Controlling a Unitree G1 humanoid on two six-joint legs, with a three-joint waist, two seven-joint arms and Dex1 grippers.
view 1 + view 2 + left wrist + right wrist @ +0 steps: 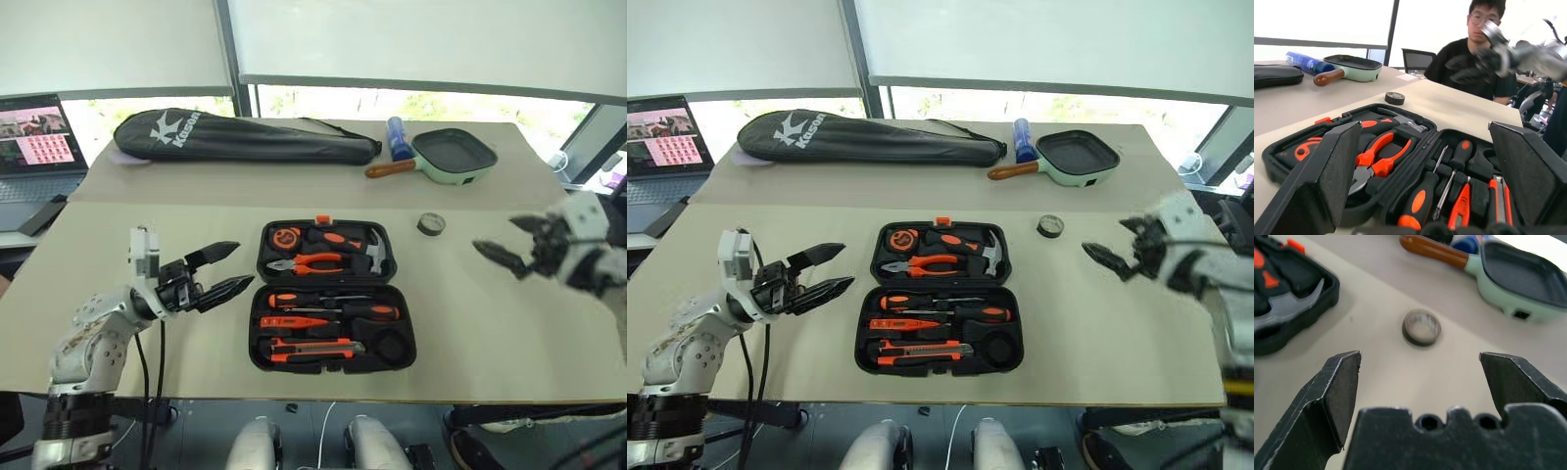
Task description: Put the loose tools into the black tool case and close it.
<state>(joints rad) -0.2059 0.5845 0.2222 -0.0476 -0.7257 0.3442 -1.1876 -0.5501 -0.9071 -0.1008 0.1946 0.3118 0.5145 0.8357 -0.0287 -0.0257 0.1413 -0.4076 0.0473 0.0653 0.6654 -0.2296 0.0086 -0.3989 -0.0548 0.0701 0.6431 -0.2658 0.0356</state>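
The small, light, stiff tape roll lies flat on the bench; the released right gripper should pinch across its rim, while the left gripper gapes empty.

We take this for an office or lab: a wide beige tabletop, an open laptop, blinds-covered windows, an office chair, a seated person.
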